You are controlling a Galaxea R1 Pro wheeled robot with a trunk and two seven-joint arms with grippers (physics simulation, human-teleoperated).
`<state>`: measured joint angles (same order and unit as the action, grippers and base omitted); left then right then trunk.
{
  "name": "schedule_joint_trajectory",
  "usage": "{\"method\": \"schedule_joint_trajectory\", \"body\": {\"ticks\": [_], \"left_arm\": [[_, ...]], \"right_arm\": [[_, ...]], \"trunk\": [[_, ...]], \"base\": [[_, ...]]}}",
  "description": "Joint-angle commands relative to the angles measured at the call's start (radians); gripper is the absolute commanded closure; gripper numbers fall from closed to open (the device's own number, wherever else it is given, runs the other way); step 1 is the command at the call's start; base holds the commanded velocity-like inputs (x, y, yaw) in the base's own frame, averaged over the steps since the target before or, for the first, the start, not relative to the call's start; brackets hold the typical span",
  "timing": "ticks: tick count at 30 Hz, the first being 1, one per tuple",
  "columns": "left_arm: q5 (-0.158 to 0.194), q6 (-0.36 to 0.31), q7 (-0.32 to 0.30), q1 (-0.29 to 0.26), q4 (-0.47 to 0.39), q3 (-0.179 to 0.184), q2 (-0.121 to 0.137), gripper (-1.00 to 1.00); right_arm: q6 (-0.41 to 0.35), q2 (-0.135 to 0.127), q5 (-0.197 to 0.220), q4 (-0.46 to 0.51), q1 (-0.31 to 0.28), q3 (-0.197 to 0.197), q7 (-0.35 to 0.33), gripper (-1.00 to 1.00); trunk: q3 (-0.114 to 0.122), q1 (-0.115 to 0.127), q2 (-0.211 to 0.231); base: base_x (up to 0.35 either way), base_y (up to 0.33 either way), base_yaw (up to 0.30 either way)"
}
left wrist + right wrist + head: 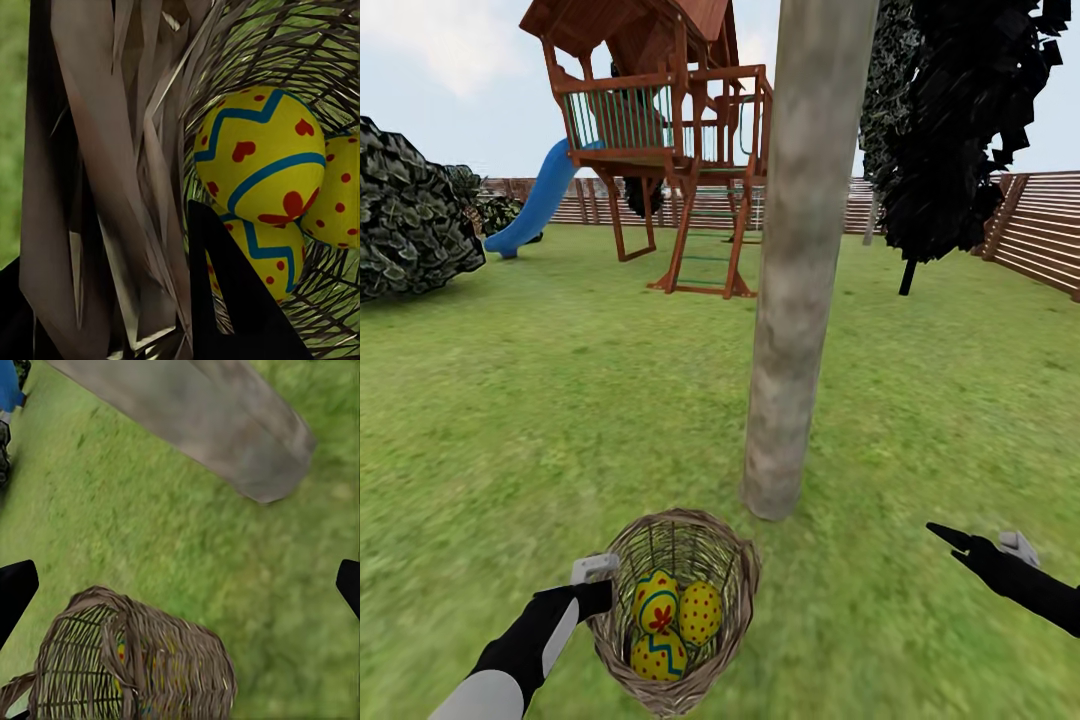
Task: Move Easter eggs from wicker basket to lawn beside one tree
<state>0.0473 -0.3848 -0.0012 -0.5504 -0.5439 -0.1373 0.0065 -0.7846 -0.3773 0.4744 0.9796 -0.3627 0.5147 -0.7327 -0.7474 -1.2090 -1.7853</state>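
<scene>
Easter eggs in wicker basket

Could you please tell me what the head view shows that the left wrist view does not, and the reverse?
Head view alone: the tree trunk just beyond the wicker basket, the play tower with its slide, the fence, and the right gripper held apart over the lawn. Left wrist view alone: the weave and the painted hearts from close up. Both: all three Easter eggs in the basket, gripped at its rim by the left gripper.
</scene>
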Motion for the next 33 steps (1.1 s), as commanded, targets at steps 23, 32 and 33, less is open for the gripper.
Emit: {"method": "schedule_joint_trajectory", "body": {"ticks": [23,32,33], "left_arm": [[0.009,-0.006,0.0,-0.001,-0.002,-0.003,0.0,1.0],[0.009,-0.005,0.0,0.0,-0.001,-0.002,-0.002,1.0],[0.009,-0.005,0.0,-0.001,-0.001,-0.002,-0.002,1.0]], "right_arm": [[0.148,0.089,-0.084,0.024,-0.002,-0.026,0.331,-1.0],[0.15,0.089,-0.083,0.022,-0.002,-0.027,0.331,-1.0],[0.15,0.089,-0.083,0.022,-0.002,-0.027,0.331,-1.0]], "trunk": [[-0.073,-0.088,-0.162],[-0.101,-0.123,-0.225],[-0.104,-0.126,-0.232]], "base": [[0.0,0.0,0.0],[0.0,0.0,0.0],[0.0,0.0,0.0]]}}
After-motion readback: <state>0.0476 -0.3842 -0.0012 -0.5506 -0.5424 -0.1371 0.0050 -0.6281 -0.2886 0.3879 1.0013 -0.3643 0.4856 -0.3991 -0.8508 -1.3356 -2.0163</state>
